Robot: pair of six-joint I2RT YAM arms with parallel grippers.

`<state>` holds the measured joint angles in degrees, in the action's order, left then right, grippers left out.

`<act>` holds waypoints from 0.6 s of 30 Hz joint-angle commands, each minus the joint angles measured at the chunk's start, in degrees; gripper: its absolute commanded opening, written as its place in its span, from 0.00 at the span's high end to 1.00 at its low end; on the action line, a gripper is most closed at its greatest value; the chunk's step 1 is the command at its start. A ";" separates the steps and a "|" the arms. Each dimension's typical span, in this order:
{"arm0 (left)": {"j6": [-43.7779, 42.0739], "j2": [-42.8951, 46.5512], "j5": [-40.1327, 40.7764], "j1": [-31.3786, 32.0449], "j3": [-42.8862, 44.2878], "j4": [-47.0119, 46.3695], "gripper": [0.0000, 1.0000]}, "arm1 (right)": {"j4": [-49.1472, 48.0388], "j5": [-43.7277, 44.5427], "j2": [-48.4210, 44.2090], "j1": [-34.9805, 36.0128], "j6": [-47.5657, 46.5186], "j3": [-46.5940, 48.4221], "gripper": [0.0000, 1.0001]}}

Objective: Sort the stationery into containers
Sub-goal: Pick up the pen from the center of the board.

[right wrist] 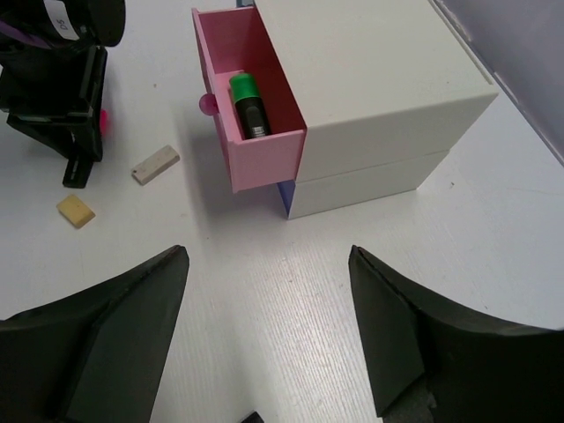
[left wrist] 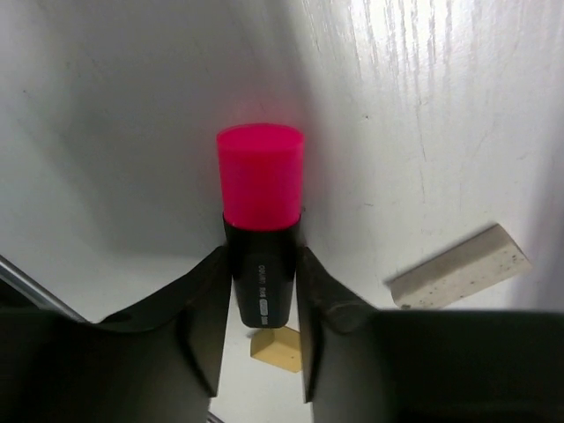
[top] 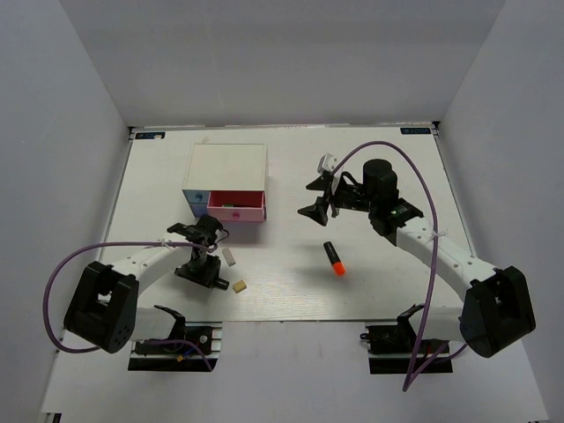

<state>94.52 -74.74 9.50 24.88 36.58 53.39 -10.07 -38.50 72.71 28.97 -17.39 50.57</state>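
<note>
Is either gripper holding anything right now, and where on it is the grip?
The left gripper holds the pink-capped highlighter by its black barrel, just below the cap. The right gripper is open and empty.

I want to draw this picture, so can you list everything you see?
drawer box: one, white, far left of table
pink drawer: one, pulled open
blue drawer: one, beside the pink one
green-capped highlighter: one, inside pink drawer
pink-capped highlighter: one, in left gripper
orange-capped highlighter: one, mid-table
white eraser: one, on table
tan eraser: one, near white eraser
table: one, white
left gripper: black, closed on pink-capped highlighter
right gripper: black, open, empty
</note>
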 commanded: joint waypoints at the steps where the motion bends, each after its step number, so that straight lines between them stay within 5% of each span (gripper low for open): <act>1: 0.67 1.69 -0.27 0.16 -0.54 -0.82 0.61 | -2.68 0.70 -2.30 -1.02 0.78 -0.38 0.20; 3: -0.90 3.45 0.60 0.16 -0.54 -1.35 0.65 | -2.42 1.58 -2.48 -1.02 0.51 -0.64 0.10; 10: -10.30 17.24 5.18 0.16 3.93 -1.88 0.86 | -2.77 7.92 -2.31 -2.08 2.54 -1.96 0.10; 18: -15.86 22.71 5.88 0.69 13.24 -2.41 0.96 | -2.77 3.70 -1.34 -3.04 2.71 -2.58 0.42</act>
<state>82.06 -51.79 13.65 25.30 46.00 51.88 -10.55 -33.28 71.72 26.22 -15.20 48.47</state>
